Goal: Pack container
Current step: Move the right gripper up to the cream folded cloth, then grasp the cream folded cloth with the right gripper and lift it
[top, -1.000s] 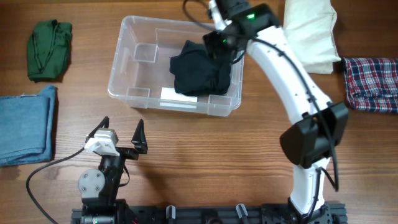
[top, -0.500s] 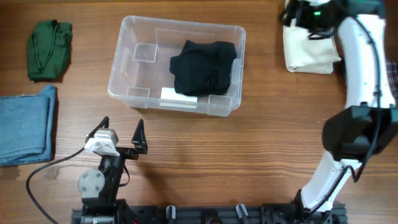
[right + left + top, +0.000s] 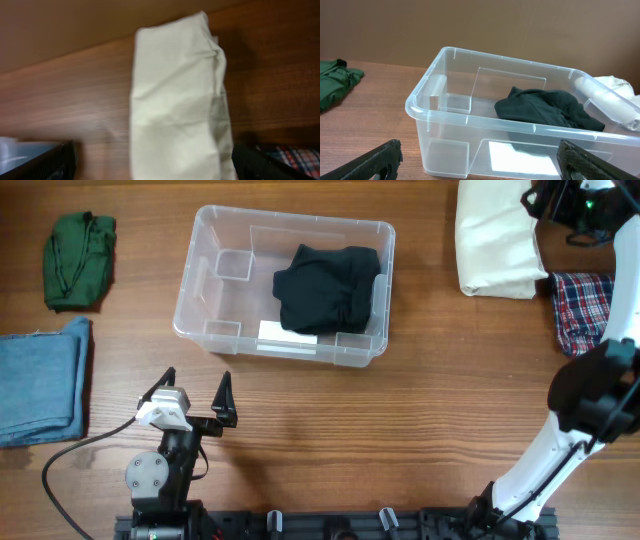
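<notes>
The clear container [image 3: 200, 275] sits at the centre back of the table, and a crumpled black garment [image 3: 325, 288] lies in its right half. In the left wrist view the container [image 3: 422, 107] fills the frame with the black garment [image 3: 545, 107] inside. My left gripper [image 3: 195, 402] is open and empty just in front of the container, its fingertips [image 3: 377, 159] spread wide. My right gripper [image 3: 540, 200] is open at the far back right, over a folded cream cloth [image 3: 495, 240]. That cream cloth [image 3: 175, 110] lies between its spread fingers [image 3: 262, 165], apart from them.
A plaid cloth [image 3: 580, 310] lies right of the cream one. A folded green cloth [image 3: 80, 260] and a blue denim piece [image 3: 40, 380] lie at the left. The right arm's white links [image 3: 580, 430] rise along the right edge.
My right arm has swung from above the container to the far right, over the cream cloth, its jaws opening wider. The black garment stays in the container. The left arm is still.
</notes>
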`<state>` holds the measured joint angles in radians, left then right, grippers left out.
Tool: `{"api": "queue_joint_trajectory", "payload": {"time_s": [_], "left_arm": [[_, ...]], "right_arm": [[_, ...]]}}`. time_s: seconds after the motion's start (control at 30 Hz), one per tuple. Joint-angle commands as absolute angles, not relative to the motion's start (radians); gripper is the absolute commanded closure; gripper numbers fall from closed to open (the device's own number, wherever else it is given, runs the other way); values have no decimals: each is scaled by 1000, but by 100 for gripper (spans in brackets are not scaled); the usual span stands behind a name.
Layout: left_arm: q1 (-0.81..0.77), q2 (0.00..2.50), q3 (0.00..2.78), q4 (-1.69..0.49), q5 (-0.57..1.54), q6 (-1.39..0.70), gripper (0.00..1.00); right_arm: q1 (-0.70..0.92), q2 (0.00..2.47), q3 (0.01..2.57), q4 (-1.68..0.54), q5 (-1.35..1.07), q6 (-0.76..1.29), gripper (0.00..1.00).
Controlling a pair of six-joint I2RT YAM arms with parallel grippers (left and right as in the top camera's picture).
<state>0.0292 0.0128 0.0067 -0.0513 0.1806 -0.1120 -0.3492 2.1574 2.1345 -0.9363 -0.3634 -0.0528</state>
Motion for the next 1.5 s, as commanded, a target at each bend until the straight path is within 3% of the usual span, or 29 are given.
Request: {"api": "queue_joint_trajectory", "payload": {"time_s": [0.0, 0.53, 1.47], "left_arm": [[35, 6, 6, -60, 178, -120, 0], [35, 6, 6, -60, 178, -120, 0], [35, 6, 6, -60, 178, -120, 0]], "right_arm": [[-366, 2263, 2138, -907, -390, -131, 0], [-420, 2449, 2138, -793, -408, -199, 0], [-445, 2626, 2131, -762, -697, -154, 0]]}}
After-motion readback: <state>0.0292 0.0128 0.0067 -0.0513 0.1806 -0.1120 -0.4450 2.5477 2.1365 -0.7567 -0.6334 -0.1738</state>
